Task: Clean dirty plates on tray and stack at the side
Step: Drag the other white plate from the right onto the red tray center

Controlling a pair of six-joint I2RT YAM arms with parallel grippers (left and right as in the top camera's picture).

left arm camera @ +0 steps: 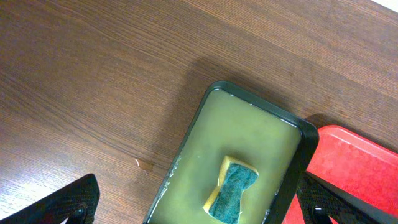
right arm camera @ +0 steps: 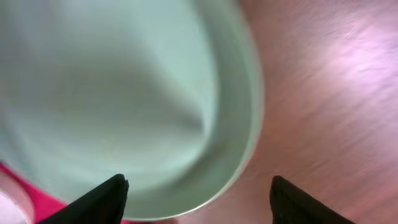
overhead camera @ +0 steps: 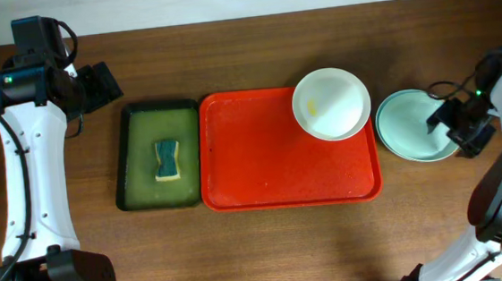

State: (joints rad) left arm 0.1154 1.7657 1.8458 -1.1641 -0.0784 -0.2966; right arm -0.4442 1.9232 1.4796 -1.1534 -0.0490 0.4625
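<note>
A white plate [overhead camera: 331, 104] with a small yellow smear sits on the top right corner of the red tray [overhead camera: 270, 157]. A pale blue-green plate, or a stack of them, lies on the table right of the tray; how many I cannot tell. My right gripper [overhead camera: 456, 124] is open and empty just above the right edge there; the right wrist view shows the plate or plates [right arm camera: 124, 99] between and beyond the fingers [right arm camera: 199, 199]. My left gripper [overhead camera: 103, 83] is open and empty, up left of the green tray; its fingers [left arm camera: 199, 208] frame the sponge [left arm camera: 231, 193].
A narrow dark green tray [overhead camera: 141, 158] stands left of the red tray, with a blue and yellow sponge [overhead camera: 167, 160] in it. A corner of the red tray [left arm camera: 360, 168] shows in the left wrist view.
</note>
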